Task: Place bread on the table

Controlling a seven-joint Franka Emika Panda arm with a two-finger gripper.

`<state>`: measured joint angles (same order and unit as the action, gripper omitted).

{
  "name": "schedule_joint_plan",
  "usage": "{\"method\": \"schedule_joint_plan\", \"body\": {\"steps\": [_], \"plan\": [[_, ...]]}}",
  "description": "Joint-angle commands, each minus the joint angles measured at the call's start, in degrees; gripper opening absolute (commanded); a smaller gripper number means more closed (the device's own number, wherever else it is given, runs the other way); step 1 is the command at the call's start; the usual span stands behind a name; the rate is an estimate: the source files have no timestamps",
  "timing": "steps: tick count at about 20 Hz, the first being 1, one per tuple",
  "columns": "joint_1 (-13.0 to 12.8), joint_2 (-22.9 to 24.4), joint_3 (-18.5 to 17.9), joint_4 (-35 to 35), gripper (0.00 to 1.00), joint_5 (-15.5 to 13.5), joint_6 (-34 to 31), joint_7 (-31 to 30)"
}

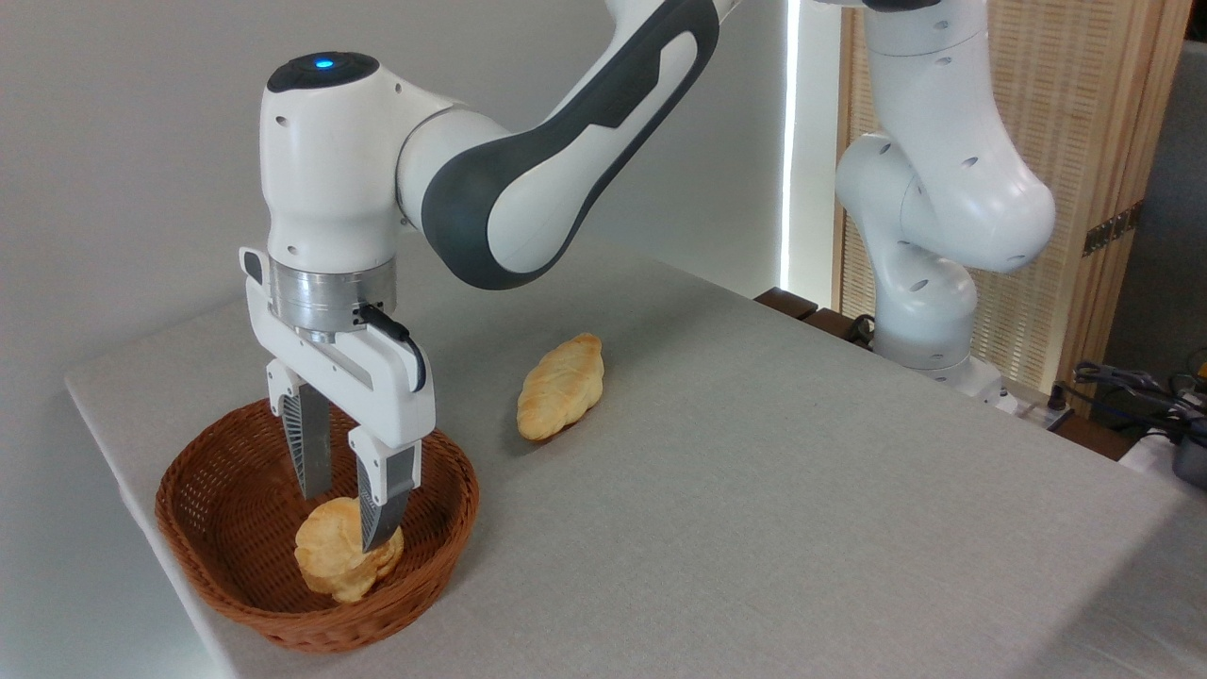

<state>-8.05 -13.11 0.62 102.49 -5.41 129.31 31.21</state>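
Observation:
The bread [325,563], a small golden layered bun, lies inside the brown wicker basket [223,604] at the table's front left. My gripper [345,521] has come down into the basket and stands open. Its fingers straddle the bun, one finger behind it and the other finger [379,505] in front, covering part of it. The bun looks slightly tipped, and the frame does not show whether the fingers touch it. The grey cloth table [754,490] stretches away to the right of the basket.
A longer braided loaf [560,387] lies on the cloth right of and behind the basket. The arm's white base [929,311] stands at the table's far right edge, with cables and a wooden screen behind it.

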Motion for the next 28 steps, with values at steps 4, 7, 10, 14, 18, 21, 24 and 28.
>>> {"method": "schedule_joint_plan", "body": {"steps": [4, 7, 10, 14, 18, 21, 24, 28], "plan": [[-0.6, -1.5, -0.5, -1.0, 1.0, 4.1, 0.4, 0.1], [-0.7, -2.1, 0.0, -1.0, 1.0, 7.1, 0.2, 0.0], [-0.8, -2.4, 0.1, -1.0, 1.0, 7.3, 0.3, 0.0], [-0.8, -2.5, 0.1, -1.1, 0.6, 8.3, 0.3, 0.0], [-0.8, -2.5, 0.1, -1.1, 0.49, 8.1, 0.4, 0.0], [-0.8, -2.4, 0.1, -1.1, 0.5, 7.6, 0.4, -0.1], [-0.9, -2.1, 0.2, -1.1, 0.51, 7.5, 0.3, -0.6], [-1.0, 0.2, 0.4, -1.1, 0.52, 5.8, -0.1, -1.0]]}}
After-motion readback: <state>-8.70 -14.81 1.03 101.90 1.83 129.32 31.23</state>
